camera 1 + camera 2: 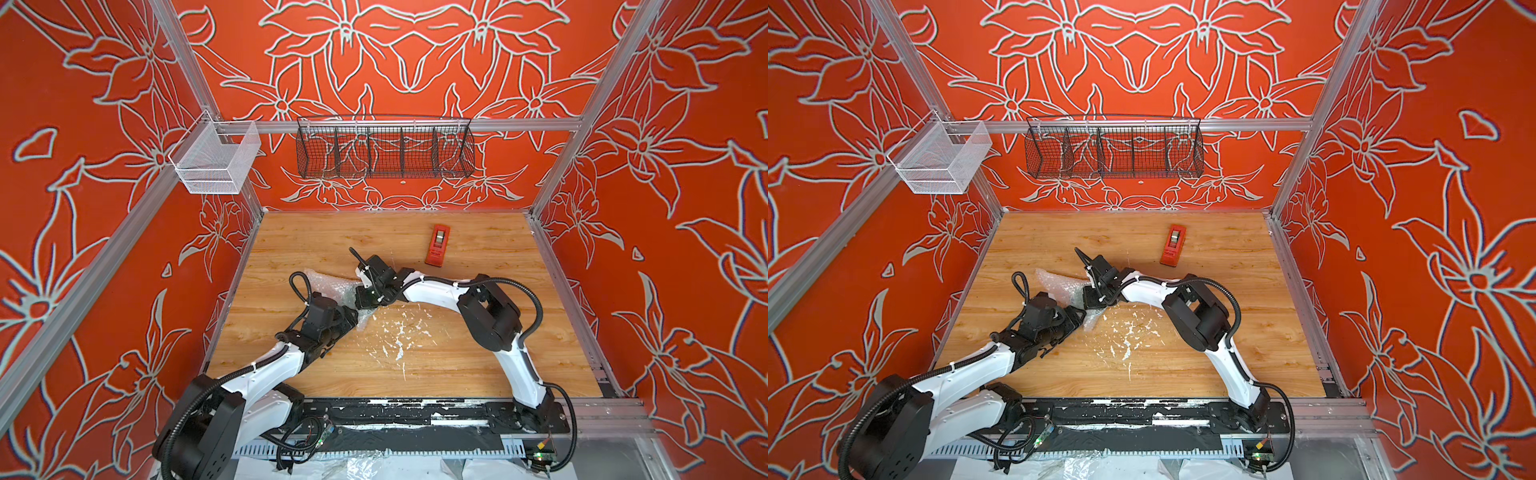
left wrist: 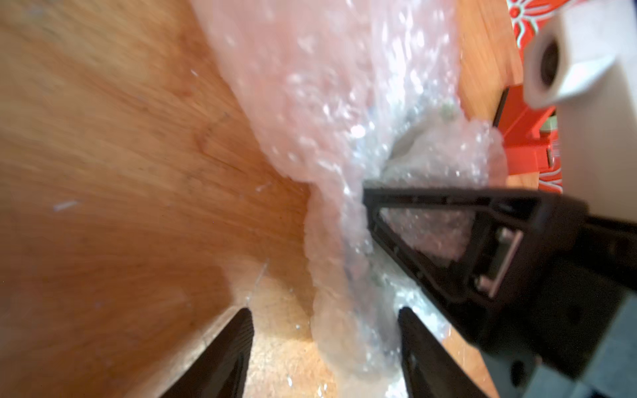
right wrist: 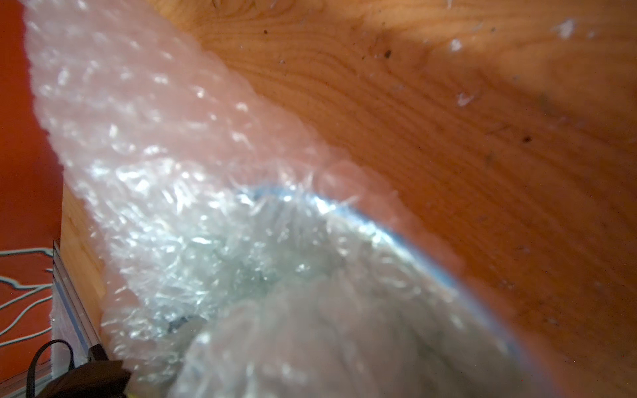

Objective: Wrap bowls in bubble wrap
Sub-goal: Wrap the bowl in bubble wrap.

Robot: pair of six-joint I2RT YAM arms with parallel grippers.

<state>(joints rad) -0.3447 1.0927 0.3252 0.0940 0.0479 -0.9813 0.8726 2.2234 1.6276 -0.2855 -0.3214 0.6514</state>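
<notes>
Mid-wrap, folding step. My right gripper (image 2: pixel 368 194) clenched, seemingly pinching bubble wrap (image 2: pixel 327 103) bunched over bowl (image 3: pixel 358 220), just beyond its fingertips. My left gripper (image 2: pixel 324 344) released, loose wrap edge between its fingers. Next, I judge: close left on edge, fold across bowl.

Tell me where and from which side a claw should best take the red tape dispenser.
I would take the red tape dispenser across its narrow middle, coming straight down from above. It lies flat on the table, long and slim, clear of the bubble wrap, so both long sides are free.
</notes>
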